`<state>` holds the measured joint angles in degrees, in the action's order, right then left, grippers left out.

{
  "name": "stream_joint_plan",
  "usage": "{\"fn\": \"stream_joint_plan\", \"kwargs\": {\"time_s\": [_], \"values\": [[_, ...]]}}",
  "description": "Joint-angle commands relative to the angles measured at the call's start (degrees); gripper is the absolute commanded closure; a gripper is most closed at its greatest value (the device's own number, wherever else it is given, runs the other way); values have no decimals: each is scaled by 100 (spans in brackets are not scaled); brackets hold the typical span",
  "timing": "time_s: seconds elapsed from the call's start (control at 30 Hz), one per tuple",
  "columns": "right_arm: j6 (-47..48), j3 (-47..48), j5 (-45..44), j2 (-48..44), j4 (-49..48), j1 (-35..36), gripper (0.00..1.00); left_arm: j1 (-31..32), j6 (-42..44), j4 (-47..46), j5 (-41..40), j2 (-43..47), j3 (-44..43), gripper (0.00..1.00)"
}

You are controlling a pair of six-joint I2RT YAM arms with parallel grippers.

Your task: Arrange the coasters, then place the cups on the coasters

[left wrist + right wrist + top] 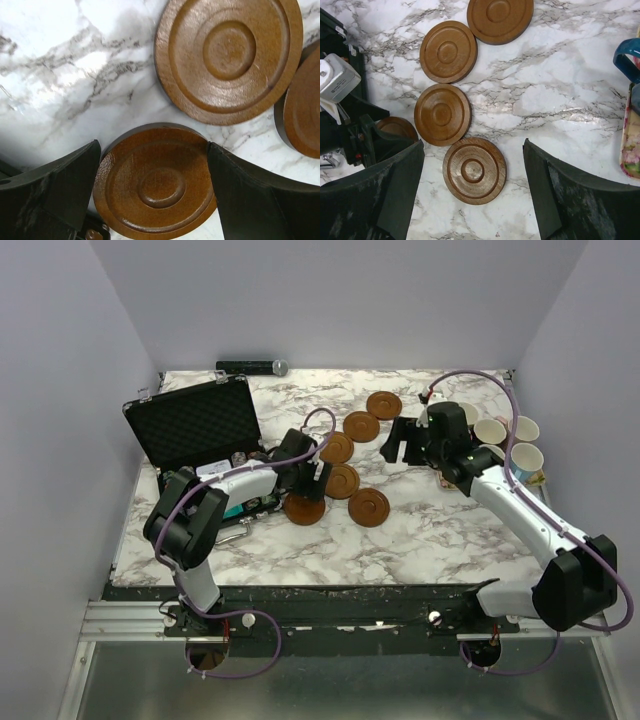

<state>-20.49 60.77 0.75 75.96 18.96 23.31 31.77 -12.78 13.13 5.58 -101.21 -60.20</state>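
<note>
Left jaws wide, straddling one coaster on the desk. Its rim is at or against both jaws, can't tell if clamped. Right jaws wide open, empty: single coaster below between them, row of three coasters ahead-left, cups to their right.

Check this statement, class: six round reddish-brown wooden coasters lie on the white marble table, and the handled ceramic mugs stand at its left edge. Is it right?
Not quite. The handled ceramic mugs stand at the table's right edge, not its left, as the top external view shows. The six round reddish-brown wooden coasters do lie on the white marble table.
</note>
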Motion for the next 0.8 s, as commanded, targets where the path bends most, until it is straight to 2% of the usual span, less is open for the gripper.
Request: {"fn": "stream_joint_plan", "kwargs": {"time_s": [0.0,0.4,0.77], "values": [[10,-223,56,-248,-164,16,13,136,-330,85,232,312,334,7],[80,-680,-40,-661,-182,59,14,506,-1051,-433,435,654,676,7],[282,-1129,-813,-1022,-226,507,17,497,-964,-249,-144,1858,791,1]]}}
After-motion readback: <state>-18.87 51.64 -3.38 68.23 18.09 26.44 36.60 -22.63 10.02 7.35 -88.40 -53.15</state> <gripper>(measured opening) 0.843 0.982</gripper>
